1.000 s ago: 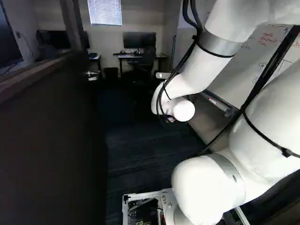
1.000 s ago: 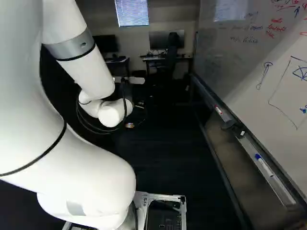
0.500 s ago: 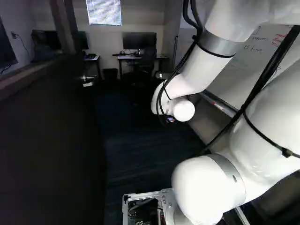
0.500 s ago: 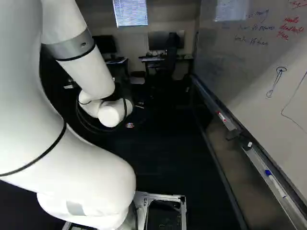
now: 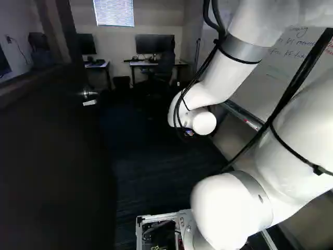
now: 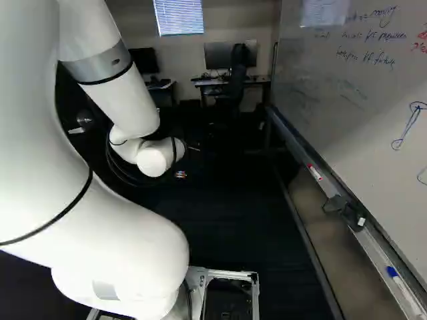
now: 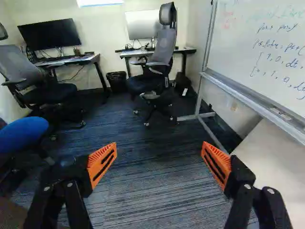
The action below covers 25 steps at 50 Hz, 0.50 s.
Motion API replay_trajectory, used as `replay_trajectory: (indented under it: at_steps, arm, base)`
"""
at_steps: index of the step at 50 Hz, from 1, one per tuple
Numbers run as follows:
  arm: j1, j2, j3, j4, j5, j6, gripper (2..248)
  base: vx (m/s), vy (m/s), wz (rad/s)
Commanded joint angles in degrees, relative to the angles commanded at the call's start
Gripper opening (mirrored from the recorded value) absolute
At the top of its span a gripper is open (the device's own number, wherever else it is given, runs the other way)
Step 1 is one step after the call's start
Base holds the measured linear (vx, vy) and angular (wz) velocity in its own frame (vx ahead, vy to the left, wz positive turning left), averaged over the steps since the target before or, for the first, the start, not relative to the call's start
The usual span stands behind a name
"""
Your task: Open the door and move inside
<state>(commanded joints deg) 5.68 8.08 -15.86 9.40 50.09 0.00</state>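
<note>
1. Clock: 12 = straight ahead of base, or of fingers for wrist view stuff.
2. Fingers (image 7: 106,151) wide, orange pads facing across the gap, striped carpet (image 7: 152,200) seen through it.
3. Door (image 5: 47,156): open, big dark face at 9 to 11 o'clock in left base view.
4. Door handle (image 5: 89,94), metal, about 11 o'clock on door, near its far edge. Fingers are apart from it.
5. Arm (image 5: 223,78): white, bent, wrist end reaching out toward 12, black cables looped alongside.
6. Whiteboard (image 6: 360,87): 1 to 3 o'clock in right base view, handwriting on it. Its ledge holds a red-capped marker (image 6: 314,172) nearest 1, dark eraser-like item (image 6: 343,210) next, blue-capped marker (image 6: 400,283) nearest 2.
7. Ahead of fingers, 12: grey-backed office chair (image 7: 162,47), upright, just in front of a worktop (image 7: 128,54) with monitor (image 7: 143,25).
8. 11 o'clock of fingers: second worktop (image 7: 71,61), black monitor (image 7: 50,34) on it. Black bin (image 7: 116,80) on the floor between the two worktops.
9. 10 o'clock of fingers: second office chair (image 7: 19,64), plus rounded blue seat-like thing (image 7: 24,133) nearer.
10. Window with blinds (image 6: 179,17), far wall, 12ish.
</note>
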Motion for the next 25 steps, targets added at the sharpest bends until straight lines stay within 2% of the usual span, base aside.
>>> replay_trajectory:
  at_steps: [25]
  arm:
    - [0.0,0.0,0.0,0.0,0.0,0.0,247]
  base:
    - [0.207,0.002,-0.018]
